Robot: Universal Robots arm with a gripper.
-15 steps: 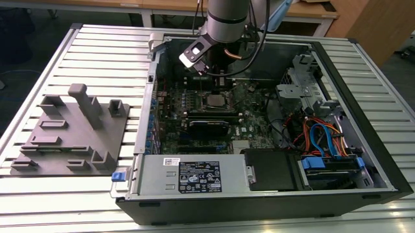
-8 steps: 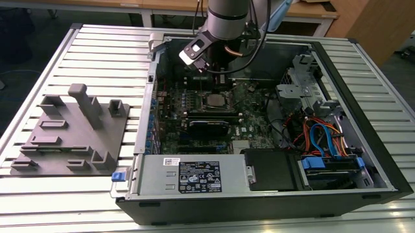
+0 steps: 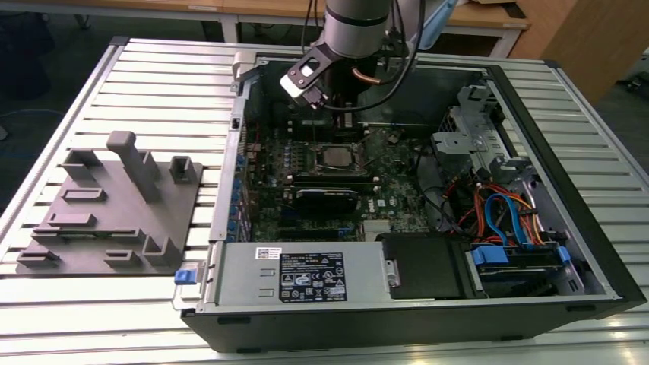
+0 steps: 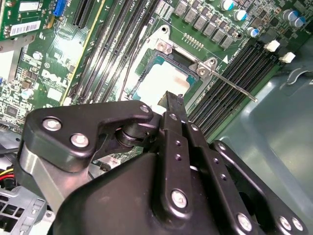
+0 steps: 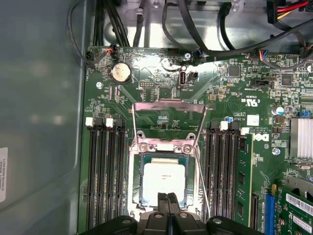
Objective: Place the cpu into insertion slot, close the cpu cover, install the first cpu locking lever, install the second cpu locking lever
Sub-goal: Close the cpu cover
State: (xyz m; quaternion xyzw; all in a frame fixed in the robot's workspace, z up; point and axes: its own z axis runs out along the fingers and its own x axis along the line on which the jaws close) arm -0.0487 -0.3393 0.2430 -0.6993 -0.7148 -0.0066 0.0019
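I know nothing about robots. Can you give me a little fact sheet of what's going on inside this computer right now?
Setting: open computer case lying on a slatted table
cpu: pale square chip sitting in the insertion slot
cpu cover: metal frame swung open, away from the chip
locking lever: thin rod sticking out free beside the slot
end effector: fingers shut, at the cpu's edge, nothing seen in them
Off to the side: grey fixture plate on the table

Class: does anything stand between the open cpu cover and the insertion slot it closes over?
Only the hand: its shut fingertips sit over the cpu edge farthest from the hinge. The cpu cover stands swung open off the insertion slot; nothing else visible intervenes.
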